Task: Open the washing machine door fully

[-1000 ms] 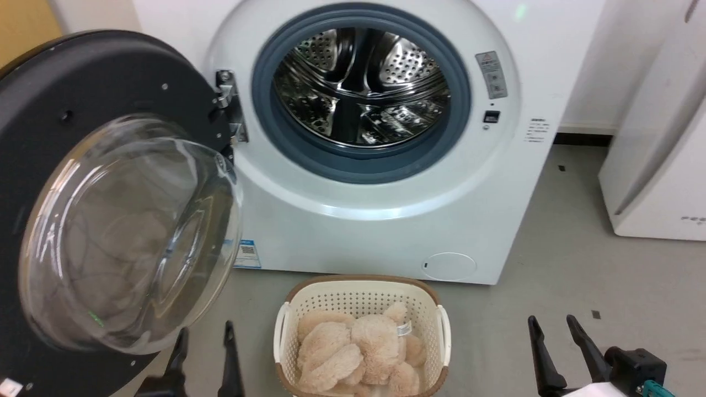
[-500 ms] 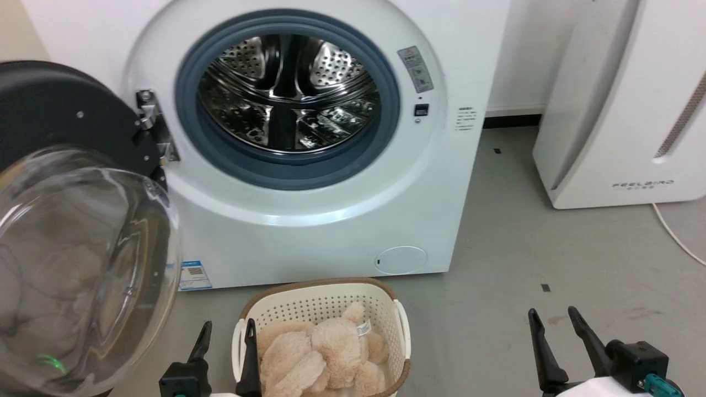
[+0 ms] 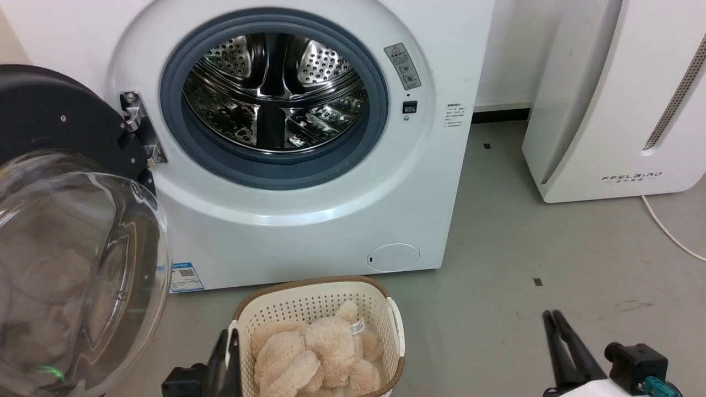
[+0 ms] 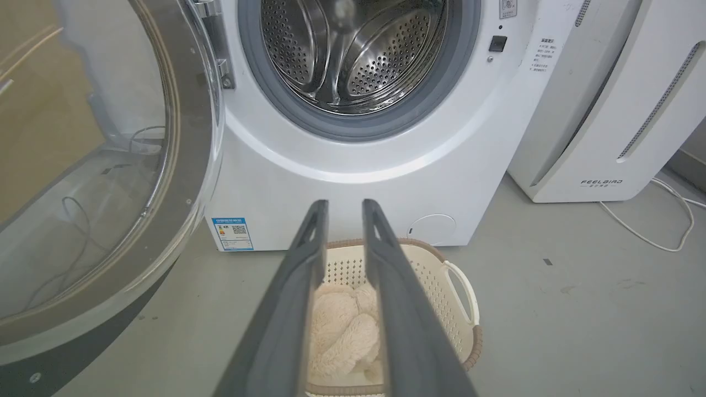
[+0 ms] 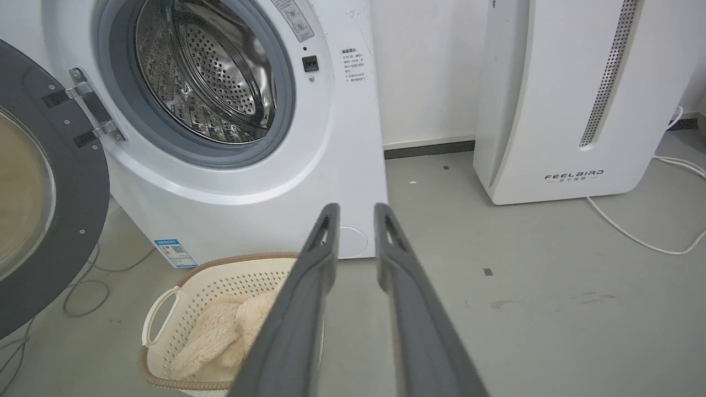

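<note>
Head view, left claw (image 3: 229, 337): low down, its two fingers almost together, holding nothing.
Head view, right claw (image 3: 551, 317): low down too, fingers almost together, holding nothing.
Head view, washing machine door (image 3: 71, 237): up and to the left of the left claw, not touching it. It stands wide open and its glass bowl bulges out toward the robot.
Head view, washing machine (image 3: 309, 220): ahead of both claws, with its round hole open and the shiny drum (image 3: 270, 88) inside.
Head view, basket (image 3: 309, 285): just right of the left claw, on the floor (image 3: 524, 248), with a fluffy tan toy (image 3: 314, 353) in it.
Left wrist view, left fingers (image 4: 292, 309): a thin gap between them and nothing in it. The basket lies past them and the door is on their left.
Right wrist view, right fingers (image 5: 411, 309): a thin gap and nothing held. The basket is low on their left and the door is far left. The white FEELBIRD box (image 5: 562, 110) is ahead on their right, with a white cord (image 5: 634, 231) on the floor.
</note>
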### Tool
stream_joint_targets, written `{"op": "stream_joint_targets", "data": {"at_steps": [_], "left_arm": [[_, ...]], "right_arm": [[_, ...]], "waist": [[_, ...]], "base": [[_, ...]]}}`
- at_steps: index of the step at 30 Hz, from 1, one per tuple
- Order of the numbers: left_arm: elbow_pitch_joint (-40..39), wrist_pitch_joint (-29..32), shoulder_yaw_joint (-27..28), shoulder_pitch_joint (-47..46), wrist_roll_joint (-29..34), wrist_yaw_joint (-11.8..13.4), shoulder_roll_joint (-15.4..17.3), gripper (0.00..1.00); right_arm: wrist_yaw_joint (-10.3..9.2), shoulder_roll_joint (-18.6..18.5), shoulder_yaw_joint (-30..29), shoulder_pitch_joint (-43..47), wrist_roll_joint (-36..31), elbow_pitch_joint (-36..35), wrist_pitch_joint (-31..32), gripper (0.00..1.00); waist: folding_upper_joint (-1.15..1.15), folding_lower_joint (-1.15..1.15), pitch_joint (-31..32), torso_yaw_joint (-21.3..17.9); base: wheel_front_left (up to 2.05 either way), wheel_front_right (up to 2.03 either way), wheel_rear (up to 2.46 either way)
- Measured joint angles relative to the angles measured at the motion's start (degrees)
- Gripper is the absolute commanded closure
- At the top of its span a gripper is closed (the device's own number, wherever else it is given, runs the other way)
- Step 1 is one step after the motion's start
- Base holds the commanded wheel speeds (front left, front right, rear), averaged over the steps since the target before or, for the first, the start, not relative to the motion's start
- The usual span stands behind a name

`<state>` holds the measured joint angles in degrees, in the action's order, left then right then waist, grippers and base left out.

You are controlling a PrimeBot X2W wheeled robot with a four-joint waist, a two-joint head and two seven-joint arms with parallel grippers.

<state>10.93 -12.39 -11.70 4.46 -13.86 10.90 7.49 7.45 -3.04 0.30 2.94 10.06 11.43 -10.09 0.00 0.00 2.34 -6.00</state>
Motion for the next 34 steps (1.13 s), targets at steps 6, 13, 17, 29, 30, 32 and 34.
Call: {"op": "stream_joint_targets", "data": {"at_steps": [6,13,17,29,30,32,34], "left_arm": [[-0.3,0.6,0.5,0.0,0.3,-0.4,-0.1,1.00],[-1.0,1.4,1.2,0.0,1.1,-1.0,-0.3,1.00],[-1.3,1.8,1.5,0.0,1.5,-1.3,-0.6,1.00],[-2.3,2.8,2.6,0.0,3.0,-2.4,-1.1,1.00],[-2.4,3.0,2.7,0.0,3.2,-2.5,-1.1,1.00],[-2.5,3.2,3.0,-0.1,3.3,-2.7,-1.2,1.00],[-2.7,3.3,3.1,-0.1,3.4,-2.9,-1.2,1.00]], "right_arm": [[0.00,0.0,0.0,0.0,-0.1,-0.2,0.4,1.00],[0.00,0.0,0.0,0.0,-1.0,-0.9,0.9,1.00],[0.00,0.0,0.0,0.0,-1.1,-1.2,1.1,1.00],[0.00,0.0,0.0,-0.1,-2.0,-2.4,2.3,1.00],[0.00,0.0,0.0,-0.1,-2.1,-2.5,2.5,1.00],[0.00,0.0,0.0,-0.1,-2.1,-2.7,2.5,1.00],[0.00,0.0,0.0,-0.1,-2.3,-2.8,2.8,1.00]], "waist": [[0.00,0.00,-0.1,0.3],[0.00,0.00,-0.3,0.7],[0.00,0.00,-0.3,0.9],[0.00,0.00,-0.6,1.4],[0.00,0.00,-0.6,1.5],[0.00,0.00,-0.6,1.6],[0.00,0.00,-0.6,1.7]], "base": [[0.00,0.00,0.00],[0.00,0.00,0.00],[0.00,0.00,0.00],[0.00,0.00,0.00],[0.00,0.00,0.00],[0.00,0.00,0.00],[0.00,0.00,0.00]]}}
